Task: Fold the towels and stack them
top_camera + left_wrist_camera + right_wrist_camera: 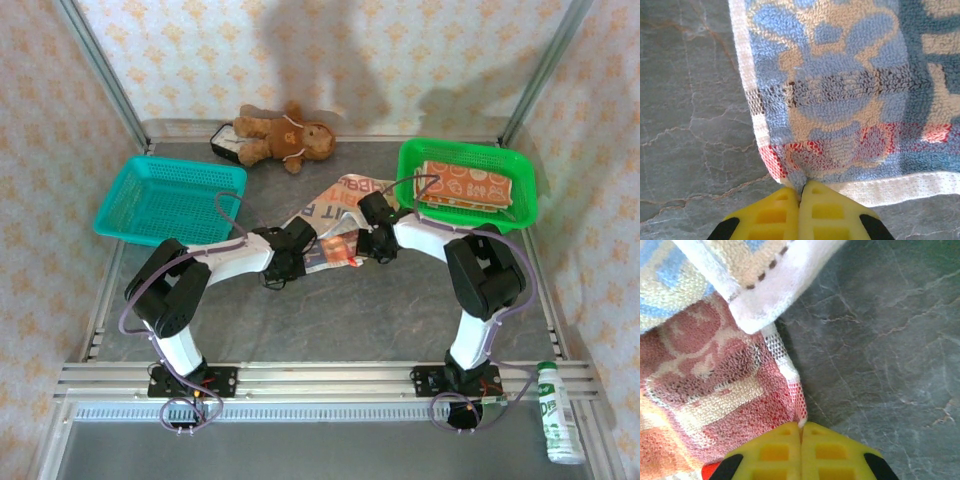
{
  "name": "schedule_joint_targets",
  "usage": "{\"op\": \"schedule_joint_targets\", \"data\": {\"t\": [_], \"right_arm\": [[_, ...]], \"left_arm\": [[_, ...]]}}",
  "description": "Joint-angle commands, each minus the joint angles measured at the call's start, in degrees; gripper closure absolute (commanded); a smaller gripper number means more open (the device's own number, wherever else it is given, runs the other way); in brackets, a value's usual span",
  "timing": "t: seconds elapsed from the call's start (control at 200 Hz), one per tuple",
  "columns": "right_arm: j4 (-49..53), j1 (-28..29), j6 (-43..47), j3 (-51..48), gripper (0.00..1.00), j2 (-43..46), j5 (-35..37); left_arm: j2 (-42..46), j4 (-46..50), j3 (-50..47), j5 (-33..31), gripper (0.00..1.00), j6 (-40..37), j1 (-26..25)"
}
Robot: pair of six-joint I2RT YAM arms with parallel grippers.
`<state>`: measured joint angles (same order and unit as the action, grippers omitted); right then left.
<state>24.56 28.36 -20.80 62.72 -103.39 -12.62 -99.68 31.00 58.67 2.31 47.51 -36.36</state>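
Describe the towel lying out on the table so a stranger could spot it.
On the grey table, look between the teal basket and the green basket. The towel lies in front of the teddy bear, the left gripper and right gripper shut on its near edge. Unlike the folded orange towel in the green basket, it is cream with coloured block letters.

The bare tabletop (340, 320) in front of the lettered towel (335, 195) lies open. Along the back, the teal basket (135, 205) at left, the teddy bear (285, 138) in the middle and the green basket (455, 150) at right block the way. A free gap remains between bear and green basket.
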Motion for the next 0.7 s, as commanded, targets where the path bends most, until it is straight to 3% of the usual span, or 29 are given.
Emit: {"op": "schedule_joint_targets", "data": {"t": [0.0,0.415,0.696], "right_arm": [[-0.1,0.3,-0.9,-1.5,1.0,4.1,-0.4],[9.5,0.4,-4.2,-1.0,1.0,28.4,2.7],[20.1,0.4,-4.8,17.2,1.0,33.0,10.0]], "left_arm": [[0.6,1.5,0.9,-2.6,1.0,-0.7,0.1],[19.3,13.9,11.9,-6.7,1.0,-2.6,0.1],[25.2,15.7,26.3,-9.3,1.0,-5.6,0.1]]}}
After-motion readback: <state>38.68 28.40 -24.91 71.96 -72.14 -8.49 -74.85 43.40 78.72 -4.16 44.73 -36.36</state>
